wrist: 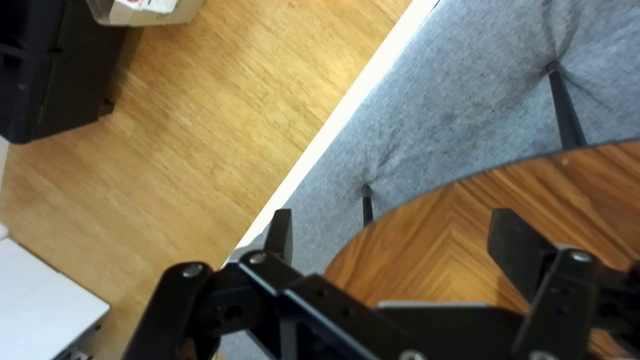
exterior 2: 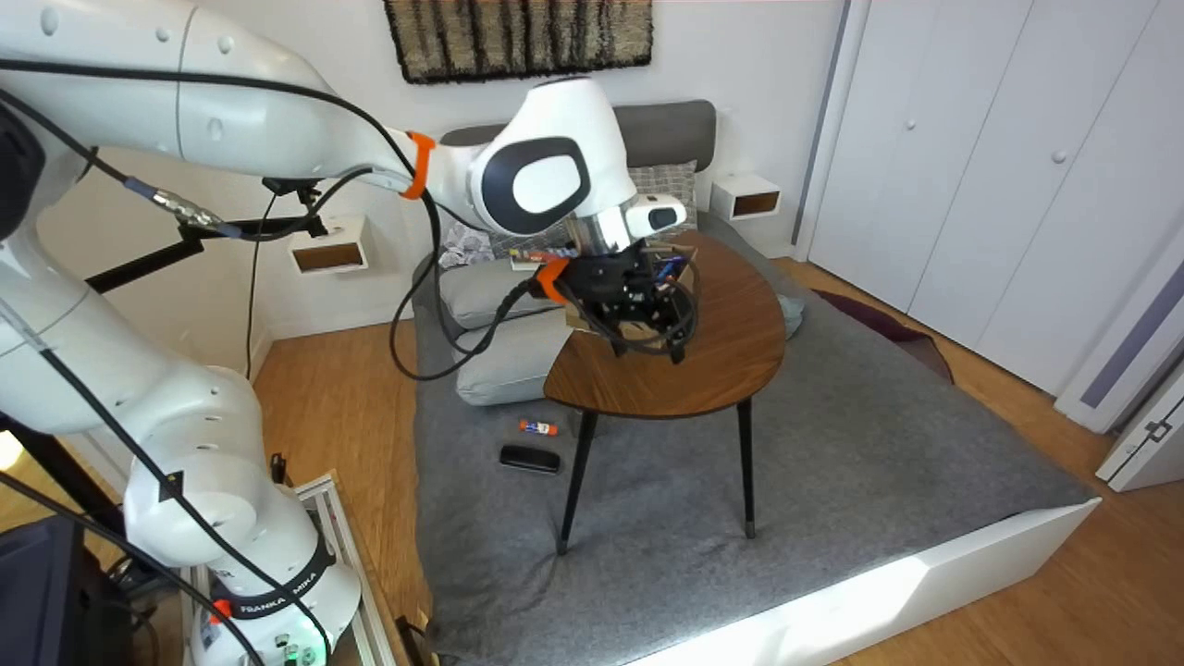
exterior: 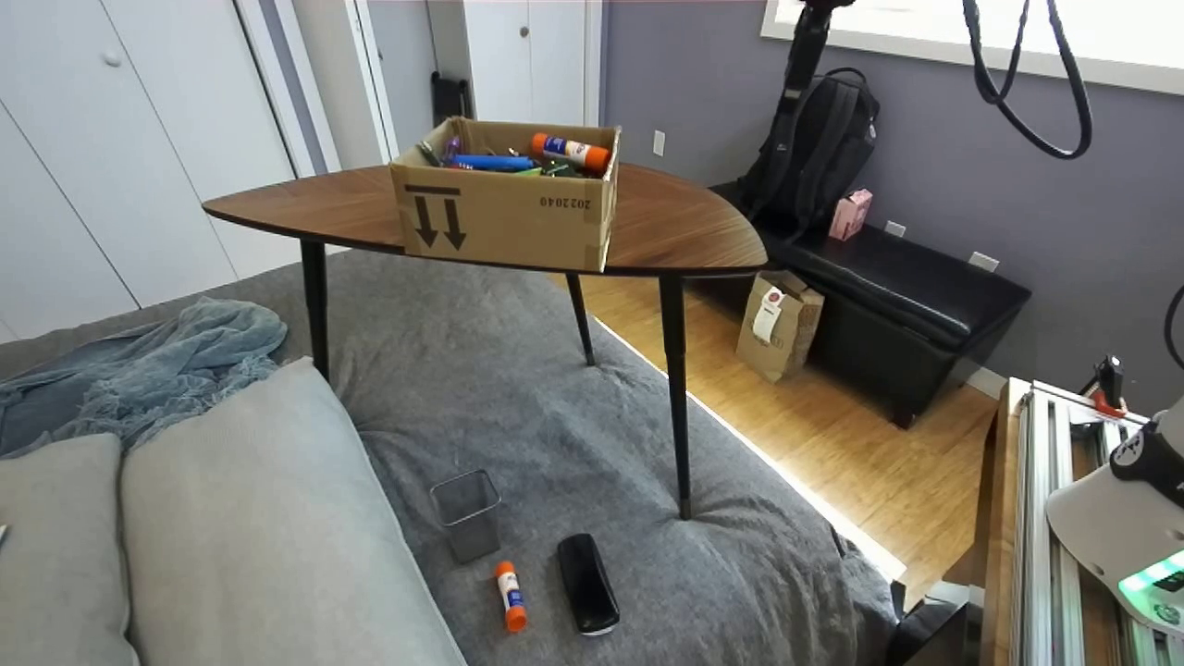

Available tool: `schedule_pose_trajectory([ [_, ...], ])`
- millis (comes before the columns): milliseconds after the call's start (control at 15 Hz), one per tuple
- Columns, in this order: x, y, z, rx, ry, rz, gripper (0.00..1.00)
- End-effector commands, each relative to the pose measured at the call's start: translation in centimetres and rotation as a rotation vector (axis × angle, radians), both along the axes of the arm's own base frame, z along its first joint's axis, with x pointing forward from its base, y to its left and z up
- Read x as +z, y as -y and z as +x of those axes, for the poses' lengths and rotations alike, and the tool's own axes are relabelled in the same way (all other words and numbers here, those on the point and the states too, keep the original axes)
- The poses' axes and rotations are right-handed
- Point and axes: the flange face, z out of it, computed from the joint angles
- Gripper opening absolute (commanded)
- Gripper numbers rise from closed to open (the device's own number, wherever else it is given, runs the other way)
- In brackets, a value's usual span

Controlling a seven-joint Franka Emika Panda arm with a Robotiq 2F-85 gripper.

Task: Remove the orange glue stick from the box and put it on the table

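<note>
The orange glue stick (exterior: 571,151) lies in the cardboard box (exterior: 507,222) on the worktop (exterior: 684,222); the fingers (wrist: 517,252) stand spread, empty. Removal and placing both seem undone.

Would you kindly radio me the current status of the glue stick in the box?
Pincer open, empty. Orange glue stick inside the box. Nothing seen lying over it; blue cylinder nearby.
</note>
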Motion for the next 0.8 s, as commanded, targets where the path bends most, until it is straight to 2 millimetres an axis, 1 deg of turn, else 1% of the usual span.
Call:
schedule_pose_trajectory([
  [0,2.8,-4.6,3.8,0.078,0.118,0.066,1.00],
  [67,3.2,-5.9,4.8,0.079,0.158,0.091,1.00],
  [267,3.2,-9.5,7.5,0.106,0.310,0.176,1.00],
  [467,1.6,-12.5,10.3,0.109,0.428,0.233,1.00],
  [533,0.6,-13.6,11.1,0.124,0.419,0.251,1.00],
  [600,-0.1,-14.3,11.5,0.152,0.430,0.251,1.00],
  [667,0.6,-13.2,9.9,0.140,0.406,0.221,1.00],
  [733,-0.2,-13.9,10.5,0.149,0.410,0.229,1.00],
])
